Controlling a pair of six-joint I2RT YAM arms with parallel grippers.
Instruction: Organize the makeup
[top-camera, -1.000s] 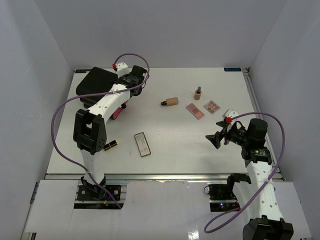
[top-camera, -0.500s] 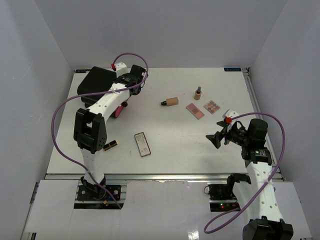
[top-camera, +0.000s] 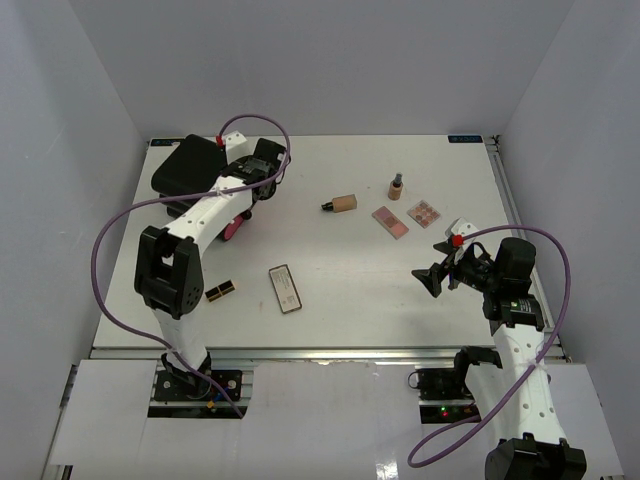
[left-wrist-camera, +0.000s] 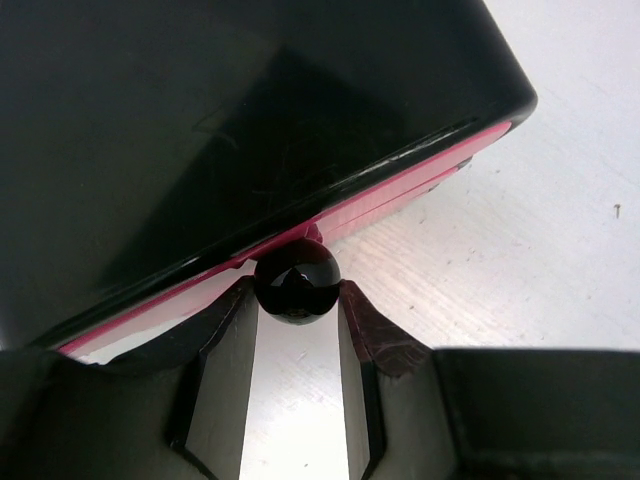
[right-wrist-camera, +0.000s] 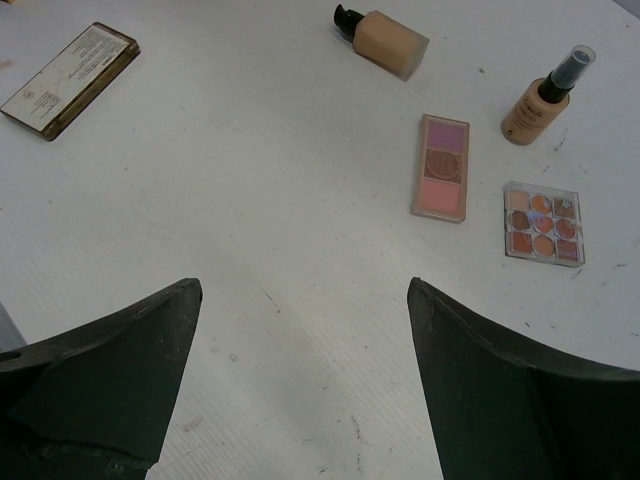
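The makeup lies loose on the white table: a beige foundation tube (top-camera: 343, 203) (right-wrist-camera: 390, 43), a tan bottle (top-camera: 396, 186) (right-wrist-camera: 543, 100), a pink palette (top-camera: 390, 221) (right-wrist-camera: 441, 166), a multi-shade palette (top-camera: 424, 213) (right-wrist-camera: 543, 222), a dark-framed rectangular palette (top-camera: 285, 288) (right-wrist-camera: 70, 78) and a gold-and-black lipstick (top-camera: 221, 291). My left gripper (top-camera: 248, 203) (left-wrist-camera: 296, 292) is shut on a small black knob (left-wrist-camera: 296, 280) at the pink edge of the black case (top-camera: 190, 165) (left-wrist-camera: 200, 120). My right gripper (top-camera: 432, 280) (right-wrist-camera: 302, 288) hangs open over bare table, short of the palettes.
The large black-and-pink case fills the far left corner of the table. The left arm's purple cable (top-camera: 110, 240) loops over the left side. White walls close in the table on three sides.
The left gripper's jaws have closed on the case's black knob, and the left arm's elbow has swung a little to the left. The right arm has not moved.
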